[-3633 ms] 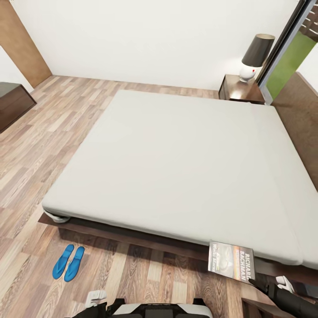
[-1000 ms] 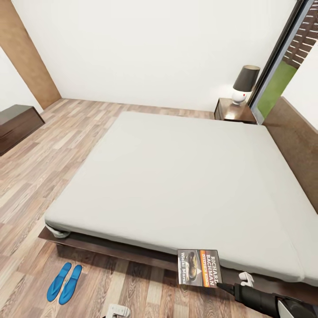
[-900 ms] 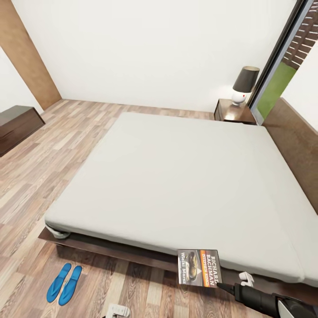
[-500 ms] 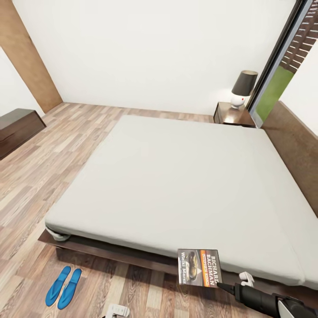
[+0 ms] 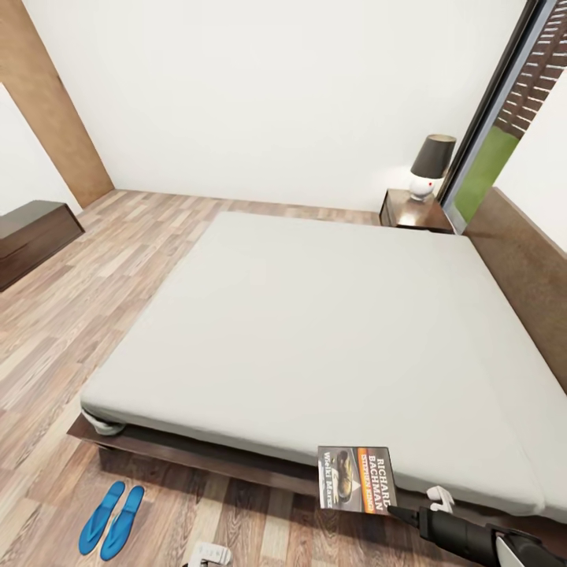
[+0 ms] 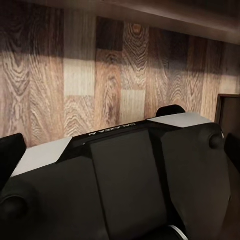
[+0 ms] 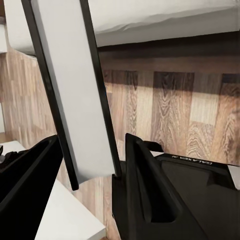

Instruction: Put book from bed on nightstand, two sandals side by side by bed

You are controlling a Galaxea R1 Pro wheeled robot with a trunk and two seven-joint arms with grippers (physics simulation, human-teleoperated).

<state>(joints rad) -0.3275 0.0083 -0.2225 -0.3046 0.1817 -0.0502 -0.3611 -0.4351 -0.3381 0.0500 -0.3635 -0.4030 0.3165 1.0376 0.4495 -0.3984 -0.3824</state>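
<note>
The right claw [image 5: 391, 512] was clamped on the thick hardcover book with an orange band [image 5: 356, 479], holding it upright off the floor just in front of the near edge of the large low bed with a grey-white mattress [image 5: 315, 331]. The left claw [image 5: 206, 555] sat low before the bed; whether its jaws were apart could not be told. Two flat bright blue sandals [image 5: 111, 520] lay side by side on the wood floor [image 5: 94, 268] near the bed's near left corner. The dark reddish-brown nightstand [image 5: 415, 213], with a lamp [image 5: 430, 165] on it, stood at the bed's far corner.

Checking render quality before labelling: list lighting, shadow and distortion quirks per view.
Head view: wide-angle stretch, evenly lit bed, shadow under its frame. Left wrist view: dim, shadow banding across the floor. Right wrist view: book edge-on and oversized between the right hand fingers.
</note>
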